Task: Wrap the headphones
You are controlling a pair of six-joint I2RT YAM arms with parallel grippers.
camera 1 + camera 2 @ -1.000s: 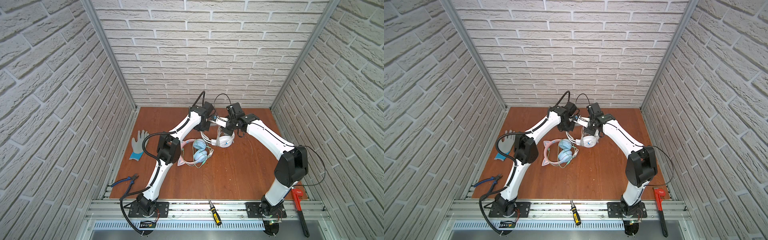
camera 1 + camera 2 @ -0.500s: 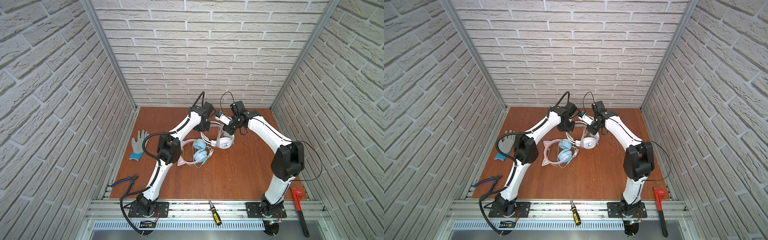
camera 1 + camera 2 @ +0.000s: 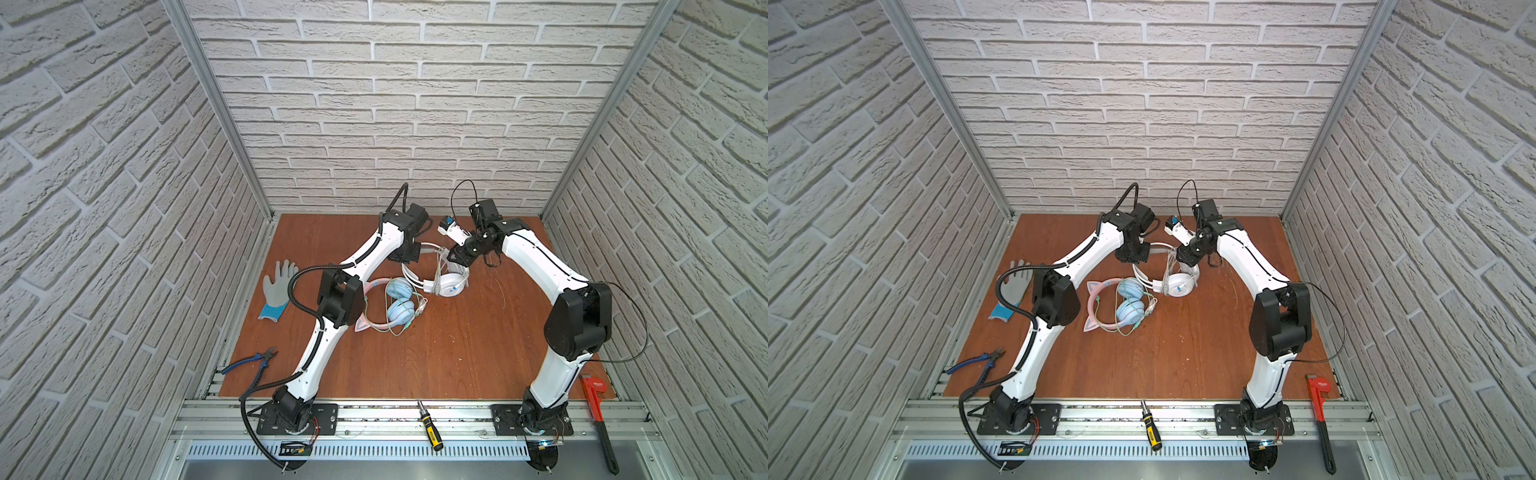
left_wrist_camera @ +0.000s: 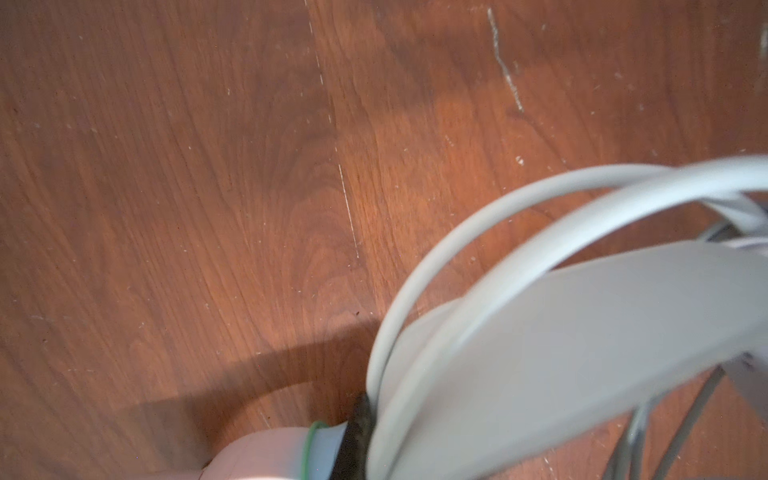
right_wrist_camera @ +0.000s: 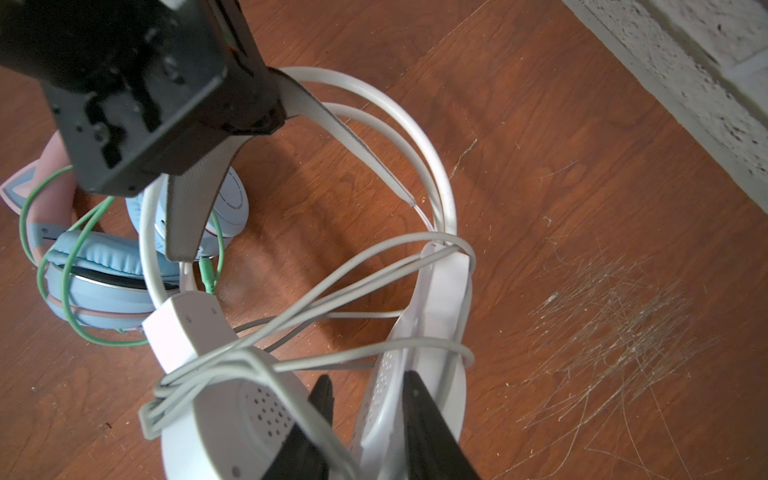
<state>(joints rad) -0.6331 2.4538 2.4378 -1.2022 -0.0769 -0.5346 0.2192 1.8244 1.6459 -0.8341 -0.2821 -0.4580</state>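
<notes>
The white headphones (image 3: 451, 284) (image 3: 1179, 284) lie at the rear middle of the table, with the white cable looped round the cups (image 5: 232, 365). My left gripper (image 3: 409, 257) (image 3: 1136, 255) (image 4: 365, 415) is shut on their grey headband strap (image 4: 582, 332) (image 5: 353, 137). My right gripper (image 3: 455, 259) (image 3: 1183, 259) (image 5: 368, 380) stands open, its jaws astride the rim of one white cup (image 5: 419, 332), and a cable strand crosses one finger (image 5: 320, 403). The pink cat-ear headphones (image 3: 399, 307) (image 3: 1129, 307) (image 5: 95, 266), with light-blue cups and a green cable, lie just in front.
A grey glove (image 3: 276, 286) lies at the table's left edge and blue pliers (image 3: 253, 361) at the front left. A screwdriver (image 3: 430, 424) rests on the front rail, with a red pipe wrench (image 3: 598, 415) at the front right. The brick wall (image 5: 685, 83) stands close behind.
My right gripper has swung away from the left gripper and come down over the white cups, and its jaws have parted. The left gripper has kept its hold.
</notes>
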